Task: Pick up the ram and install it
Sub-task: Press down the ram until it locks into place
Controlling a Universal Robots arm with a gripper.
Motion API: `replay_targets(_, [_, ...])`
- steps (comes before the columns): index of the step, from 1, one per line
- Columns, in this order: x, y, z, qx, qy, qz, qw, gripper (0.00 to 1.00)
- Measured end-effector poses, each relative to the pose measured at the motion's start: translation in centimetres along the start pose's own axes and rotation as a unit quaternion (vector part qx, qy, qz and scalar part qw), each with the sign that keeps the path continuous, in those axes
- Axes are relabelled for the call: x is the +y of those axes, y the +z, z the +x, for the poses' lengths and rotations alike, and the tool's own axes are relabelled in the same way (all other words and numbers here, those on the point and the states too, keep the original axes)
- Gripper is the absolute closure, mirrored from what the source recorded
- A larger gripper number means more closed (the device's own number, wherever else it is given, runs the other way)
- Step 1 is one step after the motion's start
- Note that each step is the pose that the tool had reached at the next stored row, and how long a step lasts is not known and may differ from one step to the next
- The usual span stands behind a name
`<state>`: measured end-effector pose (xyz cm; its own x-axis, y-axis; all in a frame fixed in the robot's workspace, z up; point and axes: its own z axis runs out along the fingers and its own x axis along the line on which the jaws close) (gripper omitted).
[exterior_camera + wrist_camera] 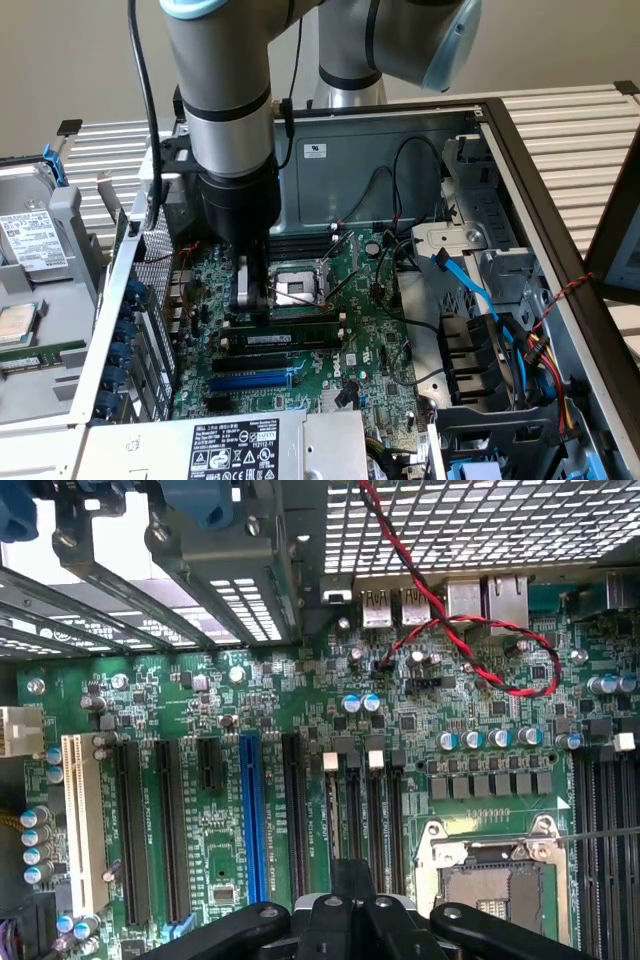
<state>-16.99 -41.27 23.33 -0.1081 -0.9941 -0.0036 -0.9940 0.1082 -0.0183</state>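
Note:
The ram (40,357), a long green stick, lies flat on the grey tray at the exterior view's left, well away from my gripper. My gripper (250,305) is down inside the open computer case, just above the motherboard (370,340). It hangs beside the open CPU socket (300,290), over the left end of the long black memory slots (300,323). A dark stick with a white label (275,340) stands in the slot nearest the fingers. In the wrist view the fingertips (352,875) sit pressed together over those slots, with nothing visible between them.
A black slot (275,360) and a blue slot (250,381) lie in front of the gripper. A red-black wire (450,645) loops over the board near the rear ports. Drive cage, blue cable (465,285) and wiring crowd the case's right side. A silver chip (15,325) lies on the tray.

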Motion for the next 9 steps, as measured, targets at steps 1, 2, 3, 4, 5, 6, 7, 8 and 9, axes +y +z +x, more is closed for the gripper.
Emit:
replay_targets(1, [0.01, 0.04, 0.0, 0.0, 0.0, 0.0, 1.0, 0.9])
replay_targets(2, [0.02, 0.1, 0.0, 0.0, 0.0, 0.0, 1.0, 0.9])
replay_targets(3, [0.03, 0.13, 0.01, 0.0001, 0.0, 0.0, 1.0, 0.9])
replay_targets(4, [0.03, 0.18, 0.01, 0.0, 0.0, 0.0003, 1.0, 0.9])
replay_targets(5, [0.03, 0.22, 0.0, 0.0, 0.0, 0.0007, 1.0, 0.9])
replay_targets(6, [0.05, 0.27, 0.01, -0.0001, 0.0, 0.0012, 1.0, 0.9])
replay_targets(7, [0.06, 0.33, 0.0, -0.0002, 0.0, 0.002, 1.0, 0.9])
replay_targets(8, [0.07, 0.37, 0.01, -0.0001, 0.0, 0.0026, 1.0, 0.9])
replay_targets(9, [0.09, 0.42, 0.01, 0.0, 0.0, 0.0033, 1.0, 0.9])
